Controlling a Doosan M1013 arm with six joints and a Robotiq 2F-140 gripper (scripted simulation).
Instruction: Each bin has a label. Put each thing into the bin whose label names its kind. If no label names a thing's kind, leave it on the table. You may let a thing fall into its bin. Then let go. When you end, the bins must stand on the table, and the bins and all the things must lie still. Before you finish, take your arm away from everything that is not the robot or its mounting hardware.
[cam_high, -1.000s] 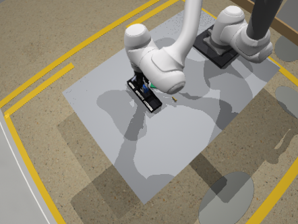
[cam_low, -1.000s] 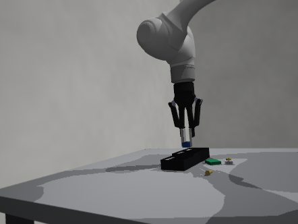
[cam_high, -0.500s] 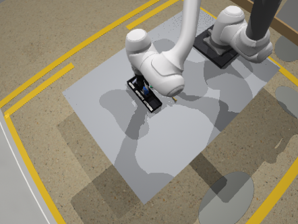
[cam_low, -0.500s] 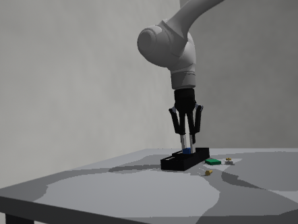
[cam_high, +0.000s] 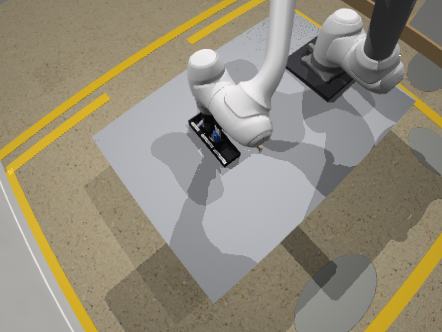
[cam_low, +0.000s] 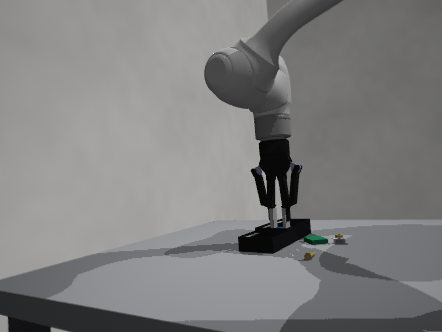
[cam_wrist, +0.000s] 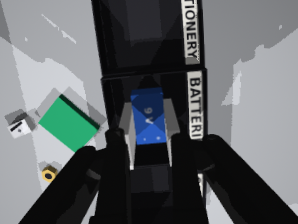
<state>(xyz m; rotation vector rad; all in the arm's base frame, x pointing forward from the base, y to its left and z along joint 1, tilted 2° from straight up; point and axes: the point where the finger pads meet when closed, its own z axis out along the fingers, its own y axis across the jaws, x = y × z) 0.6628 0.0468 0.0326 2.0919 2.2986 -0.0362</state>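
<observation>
My gripper (cam_wrist: 149, 114) is shut on a small blue battery (cam_wrist: 149, 117) and holds it low inside the black bin labelled BATTERIES (cam_wrist: 156, 143). The fingertips reach down into that bin in the side view (cam_low: 278, 218). The blue battery also shows from above (cam_high: 217, 135). The bin labelled STATIONERY (cam_wrist: 143, 19) adjoins it and looks empty. A green flat block (cam_wrist: 68, 121) lies on the table right of the bins in the side view (cam_low: 316, 240).
A small grey and yellow piece (cam_wrist: 19, 123) and a small yellow-black piece (cam_wrist: 48, 173) lie right of the bins in the side view. A brass cylinder (cam_low: 309, 256) lies on the table in front of the bins. The arm's base (cam_high: 325, 70) stands at the table's far side.
</observation>
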